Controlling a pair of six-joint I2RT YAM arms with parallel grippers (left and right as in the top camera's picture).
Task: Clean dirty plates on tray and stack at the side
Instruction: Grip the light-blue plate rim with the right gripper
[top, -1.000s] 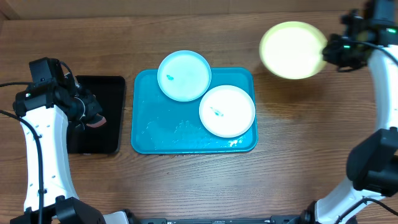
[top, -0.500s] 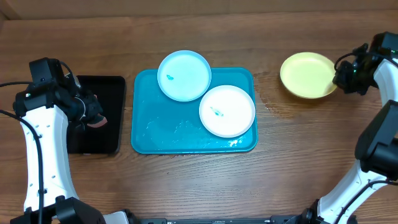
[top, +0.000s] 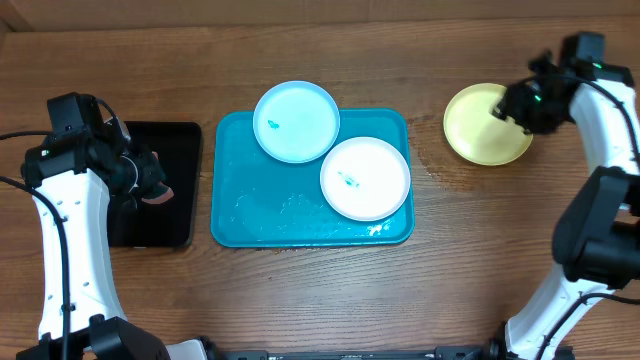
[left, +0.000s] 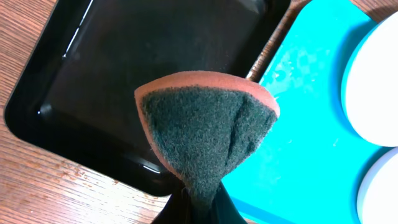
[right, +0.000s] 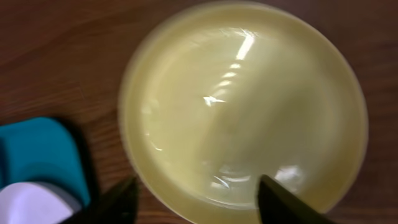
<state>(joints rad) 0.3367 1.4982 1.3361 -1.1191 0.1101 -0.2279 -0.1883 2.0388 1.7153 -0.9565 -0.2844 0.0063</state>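
Observation:
The turquoise tray holds a light blue plate overhanging its far rim and a white plate, each with a small green smudge. A yellow-green plate lies flat on the wood to the tray's right. My right gripper hovers over that plate's right part, open, its fingers clear of the rim, not gripping the plate. My left gripper is shut on a sponge with a dark scouring face, above the black tray.
The black tray sits left of the turquoise tray, nearly touching it. Wet patches shine on the turquoise tray's near half. Bare wood lies in front of both trays and around the yellow-green plate.
The right gripper carried the yellow-green plate down from a raised, tilted hold, set it flat on the table and opened. The left arm and sponge have not moved.

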